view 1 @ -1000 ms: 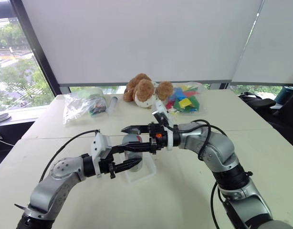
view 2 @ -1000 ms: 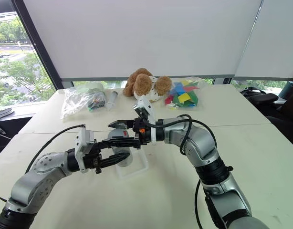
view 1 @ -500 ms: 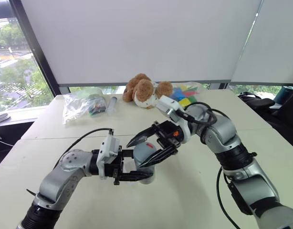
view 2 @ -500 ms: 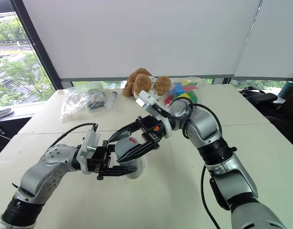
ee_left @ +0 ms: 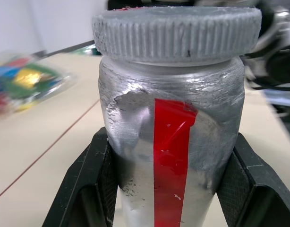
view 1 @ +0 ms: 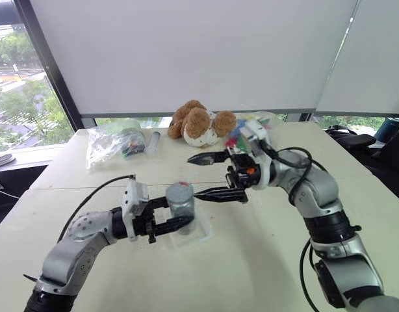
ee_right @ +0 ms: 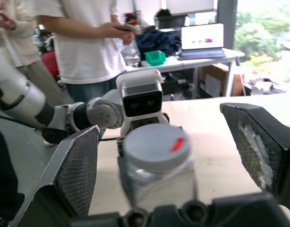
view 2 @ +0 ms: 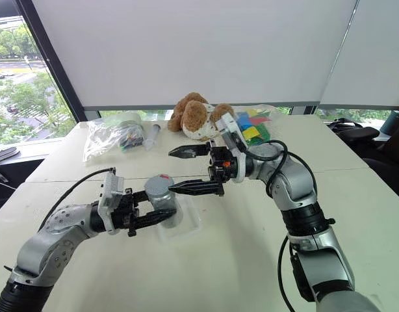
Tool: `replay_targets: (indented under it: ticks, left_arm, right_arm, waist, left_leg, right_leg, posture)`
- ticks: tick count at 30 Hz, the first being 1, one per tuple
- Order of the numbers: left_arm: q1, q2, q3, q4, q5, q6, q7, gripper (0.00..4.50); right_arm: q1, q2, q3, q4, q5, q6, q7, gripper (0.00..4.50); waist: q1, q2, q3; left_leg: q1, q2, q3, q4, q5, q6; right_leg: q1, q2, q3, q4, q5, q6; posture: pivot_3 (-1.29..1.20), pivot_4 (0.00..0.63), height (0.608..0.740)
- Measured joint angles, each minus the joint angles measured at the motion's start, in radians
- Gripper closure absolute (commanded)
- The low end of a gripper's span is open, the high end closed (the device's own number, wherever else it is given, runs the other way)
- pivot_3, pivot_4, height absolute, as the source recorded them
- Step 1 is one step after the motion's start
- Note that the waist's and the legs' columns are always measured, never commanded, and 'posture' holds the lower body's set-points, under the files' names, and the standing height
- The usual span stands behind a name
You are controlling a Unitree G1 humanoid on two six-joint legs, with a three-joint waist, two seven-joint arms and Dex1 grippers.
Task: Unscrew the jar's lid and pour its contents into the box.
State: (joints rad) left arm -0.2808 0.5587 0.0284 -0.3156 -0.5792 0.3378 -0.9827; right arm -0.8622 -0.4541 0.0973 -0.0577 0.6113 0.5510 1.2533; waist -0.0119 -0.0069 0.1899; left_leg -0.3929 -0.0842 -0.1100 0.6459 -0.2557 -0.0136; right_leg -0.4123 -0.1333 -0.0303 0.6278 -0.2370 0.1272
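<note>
Since the earlier frames, the right gripper (view 2: 186, 169) has let go and drawn back, its fingers spread wide beside the lid (view 1: 180, 192). Left gripper (view 1: 180, 214) pinches the jar (ee_left: 171, 156) upright, long axis vertical, above the clear plastic box (view 1: 198, 237). Crinkled silver foil and a red stripe cover the jar; the grey ribbed lid remains seated on top.

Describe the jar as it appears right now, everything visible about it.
The jar is a small silver-grey cylinder, its coating scuffed, with a vertical red stripe. Its ribbed grey lid is on, with a red mark on top. It stands upright above the box, clamped between the left gripper's fingers. The open right gripper is near the lid, apart from it.
</note>
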Motion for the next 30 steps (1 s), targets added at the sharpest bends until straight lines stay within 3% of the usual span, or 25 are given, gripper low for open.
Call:
replay_targets:
  ticks: [12, 30]
  left_arm:
    - [-0.003, -0.03, -0.037, 0.0, 0.025, -0.002, 0.028, 2.42]
    - [-0.005, -0.019, -0.042, 0.0, 0.045, -0.002, 0.027, 2.42]
  right_arm:
    - [0.004, 0.081, 0.103, -0.012, -0.105, 0.01, -0.156, 0.01]
    - [-0.015, 0.079, 0.105, 0.067, -0.087, 0.004, -0.108, 0.01]
  waist:
    - [0.0, 0.0, 0.0]
    - [-0.001, 0.0, 0.0]
  left_leg:
    - [0.0, 0.0, 0.0, 0.0, 0.0, 0.0]
    - [0.0, 0.0, 0.0, 0.0, 0.0, 0.0]
  right_leg:
    - [0.0, 0.0, 0.0, 0.001, 0.0, 0.0]
    - [0.0, 0.0, 0.0, 0.001, 0.0, 0.0]
  posture:
    - [0.0, 0.15, 0.74]
    - [0.0, 0.15, 0.74]
